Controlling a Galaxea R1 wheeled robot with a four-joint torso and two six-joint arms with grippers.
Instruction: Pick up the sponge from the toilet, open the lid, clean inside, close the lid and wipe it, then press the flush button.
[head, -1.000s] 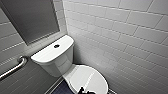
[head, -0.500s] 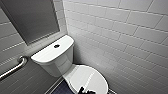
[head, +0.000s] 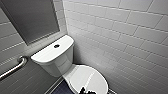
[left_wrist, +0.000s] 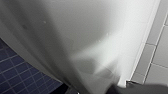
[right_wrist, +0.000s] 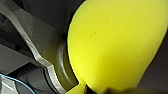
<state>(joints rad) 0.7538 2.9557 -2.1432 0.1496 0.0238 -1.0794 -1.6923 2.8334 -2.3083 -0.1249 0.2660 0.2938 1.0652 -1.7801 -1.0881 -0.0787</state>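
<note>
Over the past second, nothing in the head view has visibly shifted around the toilet (head: 53, 55) and its closed lid (head: 88, 78).

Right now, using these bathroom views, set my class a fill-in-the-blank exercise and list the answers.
The lid of the toilet is ____. The sponge is bright ____. The round flush button sits on top of the ____. The floor tiles are dark ____.
Missing words: closed; yellow; tank; blue.
</note>
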